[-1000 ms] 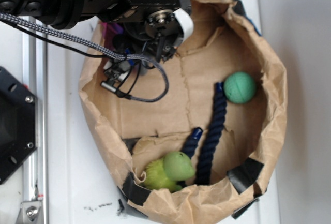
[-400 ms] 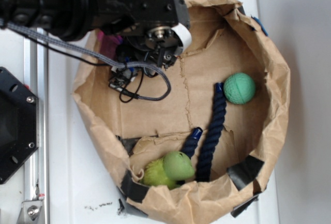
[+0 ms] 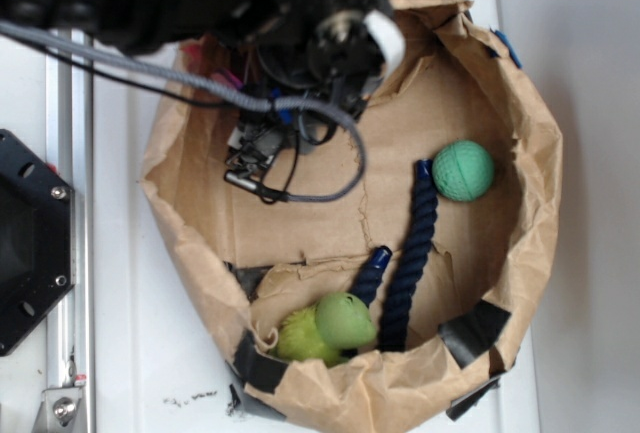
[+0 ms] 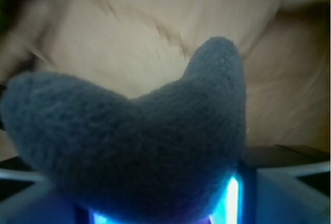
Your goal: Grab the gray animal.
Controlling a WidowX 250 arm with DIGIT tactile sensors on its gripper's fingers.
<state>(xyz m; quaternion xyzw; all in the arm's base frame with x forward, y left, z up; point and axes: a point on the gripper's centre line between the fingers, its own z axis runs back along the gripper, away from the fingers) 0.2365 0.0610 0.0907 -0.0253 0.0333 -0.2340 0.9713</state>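
Observation:
The gray animal (image 4: 139, 141) is a fuzzy dark gray plush that fills the lower half of the wrist view, with one rounded limb sticking up at the right. My gripper (image 4: 160, 211) is shut on it, and blue-lit fingers (image 4: 235, 198) show at both of its sides. The brown paper behind it is blurred. In the exterior view the black arm (image 3: 250, 3) reaches over the upper left of the paper bag (image 3: 520, 253) and hides the gray animal.
Inside the bag lie a green ball (image 3: 463, 170), a dark blue rope (image 3: 410, 263) and a yellow-green plush toy (image 3: 325, 328) near the front wall. A gray cable (image 3: 330, 178) loops down from the arm. A metal rail (image 3: 68, 253) runs along the left.
The arm has shifted right and toward the bag's back rim, and its cable loop swung lower and wider. The ball, rope and yellow-green plush have stayed put.

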